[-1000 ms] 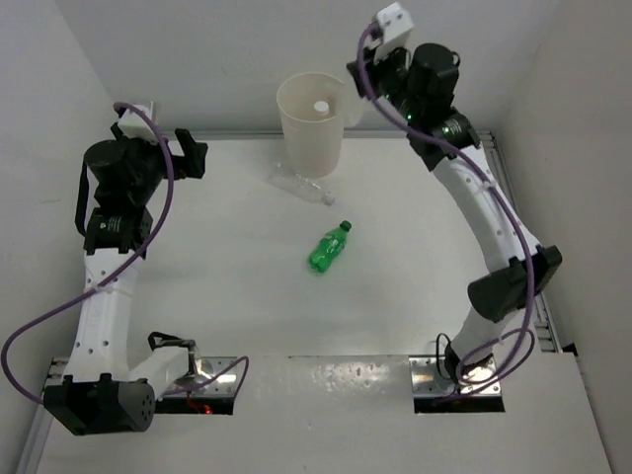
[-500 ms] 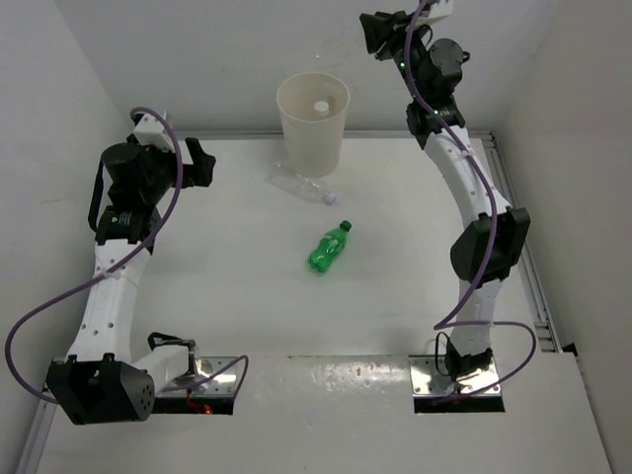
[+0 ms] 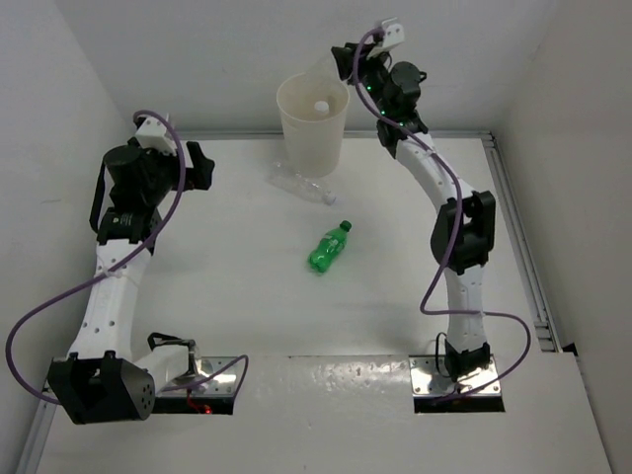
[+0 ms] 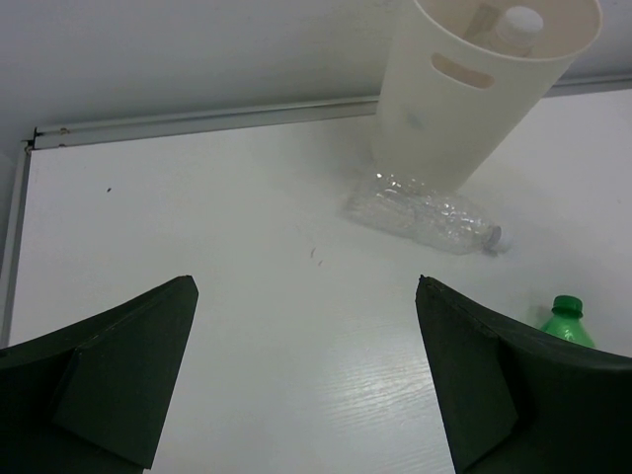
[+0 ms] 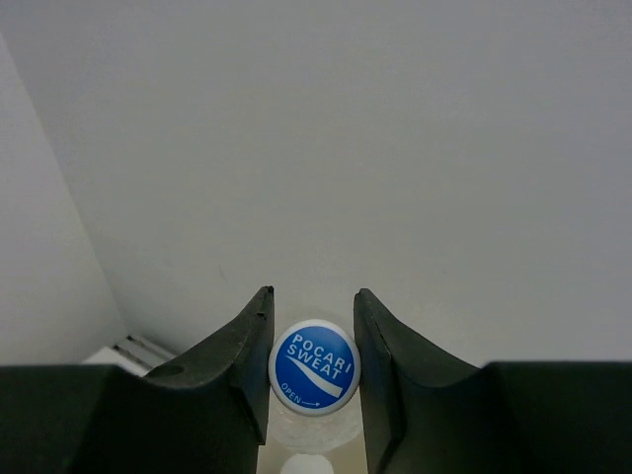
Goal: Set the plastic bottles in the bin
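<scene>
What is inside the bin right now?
A white bottle cap shows inside the bin; the bottle's body and anything deeper are hidden by the wall.

The bottle [image 5: 314, 367] held by the right end effector [image 5: 312, 293] shows its blue cap and some of its clear body.

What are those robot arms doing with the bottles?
They're tidying bottles into the bin. The right end effector is shut on a blue-capped bottle over the bin's rim. One white-capped bottle is inside; a clear bottle and green bottle lie on the table. The left end effector is open, empty.
</scene>
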